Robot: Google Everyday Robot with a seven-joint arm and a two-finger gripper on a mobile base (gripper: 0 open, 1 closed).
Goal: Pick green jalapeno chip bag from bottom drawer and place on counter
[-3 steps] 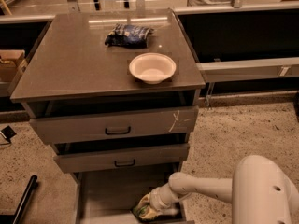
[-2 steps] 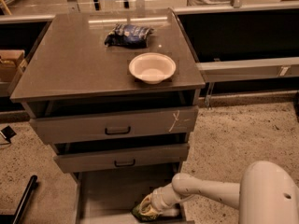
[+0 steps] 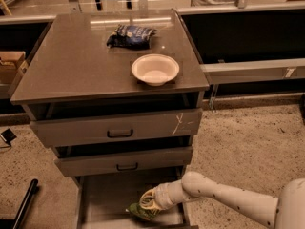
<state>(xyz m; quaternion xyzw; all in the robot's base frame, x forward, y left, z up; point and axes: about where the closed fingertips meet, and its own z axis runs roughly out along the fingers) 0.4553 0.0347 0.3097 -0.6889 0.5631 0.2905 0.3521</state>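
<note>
The green jalapeno chip bag (image 3: 139, 210) is in the open bottom drawer (image 3: 105, 197), near its front right, tilted. My gripper (image 3: 148, 204) reaches into the drawer from the right on a white arm and is closed on the bag's upper edge. The bag sits low over the grey drawer floor. I cannot tell whether it still touches the floor. The counter (image 3: 71, 66) is the glossy dark top of the cabinet, above the drawers.
A white bowl (image 3: 155, 69) and a dark blue bag (image 3: 131, 36) lie on the counter. The two upper drawers (image 3: 119, 128) with black handles stick out a little above the bottom drawer. A black pole (image 3: 24, 204) lies on the floor at the left.
My gripper and the green bag have shifted a little to the left together inside the bottom drawer. The arm's elbow has moved slightly right and lower in view.
</note>
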